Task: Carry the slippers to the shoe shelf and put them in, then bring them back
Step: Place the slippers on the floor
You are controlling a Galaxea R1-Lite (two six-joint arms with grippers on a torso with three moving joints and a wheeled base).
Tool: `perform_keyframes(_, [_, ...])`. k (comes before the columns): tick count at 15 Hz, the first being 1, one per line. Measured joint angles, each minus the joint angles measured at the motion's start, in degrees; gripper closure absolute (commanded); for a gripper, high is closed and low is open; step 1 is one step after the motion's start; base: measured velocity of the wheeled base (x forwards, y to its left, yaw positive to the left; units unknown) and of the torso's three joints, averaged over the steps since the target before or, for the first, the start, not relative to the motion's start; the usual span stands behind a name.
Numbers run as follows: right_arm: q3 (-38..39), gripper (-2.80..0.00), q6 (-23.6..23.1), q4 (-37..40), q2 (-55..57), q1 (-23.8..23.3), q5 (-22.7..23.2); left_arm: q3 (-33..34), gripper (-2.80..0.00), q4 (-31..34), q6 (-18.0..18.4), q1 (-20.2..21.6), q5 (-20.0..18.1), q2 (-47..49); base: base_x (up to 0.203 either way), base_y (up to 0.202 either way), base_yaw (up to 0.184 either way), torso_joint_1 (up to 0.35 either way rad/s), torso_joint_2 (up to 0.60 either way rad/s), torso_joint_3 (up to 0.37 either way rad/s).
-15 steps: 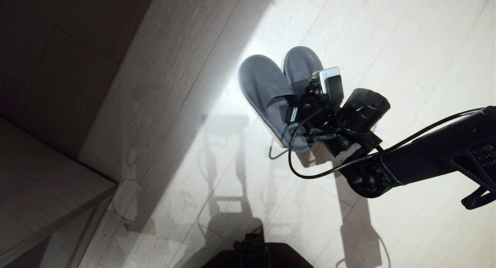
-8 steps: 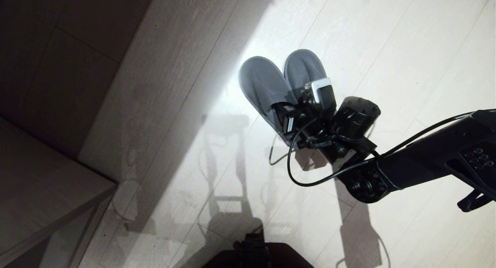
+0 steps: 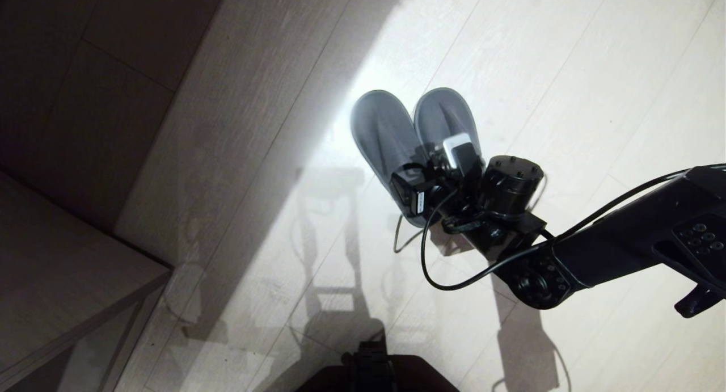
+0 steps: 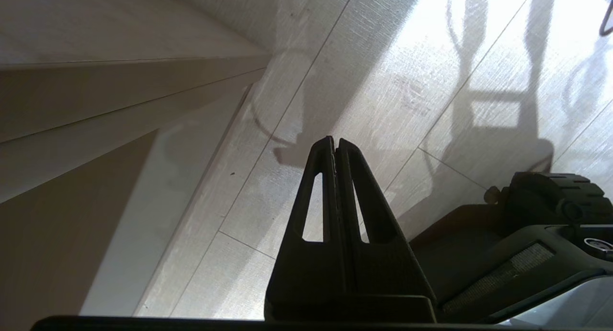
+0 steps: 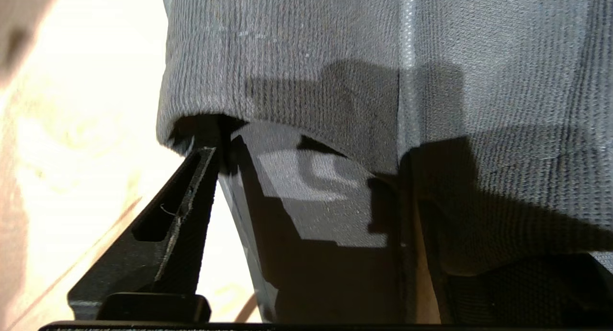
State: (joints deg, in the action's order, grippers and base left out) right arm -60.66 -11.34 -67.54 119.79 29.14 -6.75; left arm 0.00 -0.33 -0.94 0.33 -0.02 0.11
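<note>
The two grey-blue slippers (image 3: 391, 128) lie side by side, toes pointing away from me, on the sunlit pale floor. My right gripper (image 3: 434, 165) is at their heel ends, and its wrist camera hides most of the fingers in the head view. In the right wrist view the right gripper (image 5: 306, 177) stands open. One finger (image 5: 182, 216) is outside the edge of a slipper (image 5: 287, 58), and the other finger is lost in shadow by the second slipper (image 5: 503, 82). My left gripper (image 4: 334, 142) is shut on nothing, parked low by my base. The shoe shelf is out of view.
A corner of pale wood-laminate furniture (image 3: 62, 278) juts in at the lower left, with dark panelling (image 3: 85, 68) behind it. My base (image 3: 368, 372) is at the bottom edge. A loose black cable (image 3: 431, 250) hangs from the right arm (image 3: 624, 239).
The right wrist has sunk and drawn back toward me with the slippers. Its jaws have spread from a grip on the slippers to open, and the slippers have settled on the floor.
</note>
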Motion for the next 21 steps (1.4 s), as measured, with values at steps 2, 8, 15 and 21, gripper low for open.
perform_keyframes(2, [1.7, -2.80, -0.2, -0.2, -0.2, 0.0, 0.0, 0.0, 0.00, 0.0, 0.0, 0.0, 0.0, 0.0, 0.000, 0.000, 0.000, 0.000, 0.00, 0.000])
perform_keyframes(8, [7.1, -2.80, -1.6, 0.3, -0.6, 0.1, -0.1, 0.0, 0.00, 0.1, 0.0, 0.0, 0.0, 0.0, 0.000, 0.000, 0.000, 0.000, 0.00, 0.000])
perform_keyframes(15, [10.6, -2.80, -2.0, 0.2, 0.4, -0.2, -0.1, 0.0, 0.00, 0.0, 0.0, 0.0, 0.0, 0.0, 0.000, 0.000, 0.000, 0.000, 0.00, 0.000])
perform_keyframes(21, [12.1, -2.80, -11.0, -2.0, 0.3, -0.6, -8.3, 0.0, 0.00, 0.1, 0.0, 0.0, 0.0, 0.0, 0.000, 0.000, 0.000, 0.000, 0.00, 0.000])
